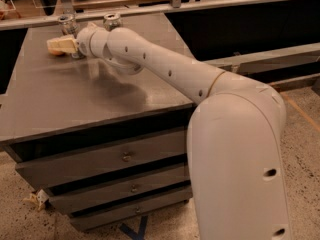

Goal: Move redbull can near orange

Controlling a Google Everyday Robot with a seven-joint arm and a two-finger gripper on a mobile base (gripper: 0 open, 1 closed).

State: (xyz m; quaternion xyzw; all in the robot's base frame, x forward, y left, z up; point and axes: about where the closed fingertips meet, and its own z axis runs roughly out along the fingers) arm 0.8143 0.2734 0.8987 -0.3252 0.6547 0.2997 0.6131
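gripper [54, 45] at table's [75, 104] 11 o'clock corner, pointing to 9; grip state: open. redbull can [66, 23] upright just behind it, contact unclear. 2nd can [112, 21] at 12, behind arm [160, 66].

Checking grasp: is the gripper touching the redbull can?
Cannot tell: in the camera view the gripper, at the table's far left, overlaps the redbull can, hiding contact or gap.

gripper [54, 46] far-left on table [100, 109] | redbull can [66, 24] just behind | second can [112, 20] behind arm [165, 69] | front tabletop free
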